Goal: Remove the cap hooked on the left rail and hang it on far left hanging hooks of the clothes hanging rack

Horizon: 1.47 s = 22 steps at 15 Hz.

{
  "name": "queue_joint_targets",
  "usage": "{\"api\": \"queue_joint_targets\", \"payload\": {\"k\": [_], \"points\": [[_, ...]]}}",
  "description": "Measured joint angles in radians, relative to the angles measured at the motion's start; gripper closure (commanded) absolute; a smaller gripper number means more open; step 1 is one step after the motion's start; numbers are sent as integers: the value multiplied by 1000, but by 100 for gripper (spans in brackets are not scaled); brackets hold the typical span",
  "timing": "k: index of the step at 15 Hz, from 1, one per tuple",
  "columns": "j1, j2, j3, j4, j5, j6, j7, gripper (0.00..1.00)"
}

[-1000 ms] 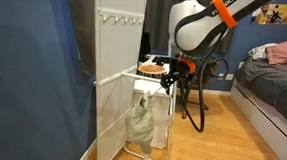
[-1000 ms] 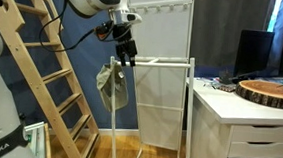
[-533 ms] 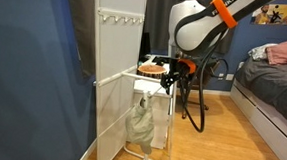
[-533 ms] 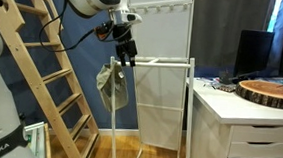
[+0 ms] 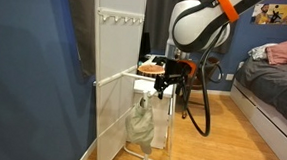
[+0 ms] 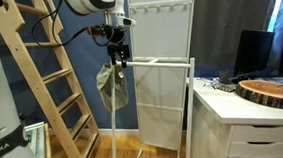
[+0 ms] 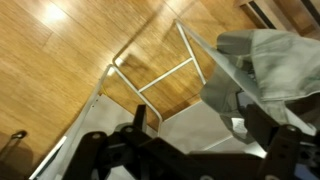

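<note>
A grey-green cap hangs from the end of the white rack's rail, seen in both exterior views (image 5: 139, 123) (image 6: 110, 84). In the wrist view the cap (image 7: 268, 58) lies at the upper right. My gripper (image 5: 161, 86) (image 6: 117, 57) is just above the cap at the rail's end. In the wrist view its jaws (image 7: 200, 125) are apart, and the right finger is close to the cap's lower edge. Nothing is held. A row of hooks (image 5: 117, 19) (image 6: 163, 7) runs along the top of the rack's white panel.
A wooden ladder (image 6: 37, 72) leans close beside the rack. A white drawer unit (image 6: 246, 131) with a wood slab on top stands on its other side. A bed (image 5: 273, 93) stands further off. The floor (image 7: 80, 50) under the rack is wood.
My gripper has shifted a little sideways and down, along the rail toward the cap. The cap still hangs where it was.
</note>
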Motion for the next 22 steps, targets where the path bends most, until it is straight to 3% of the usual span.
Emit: {"api": "queue_joint_targets", "payload": {"k": [10, 22], "points": [[205, -55, -145, -152, 467, 220, -417, 0], [218, -35, -156, -154, 487, 227, -435, 0]]}}
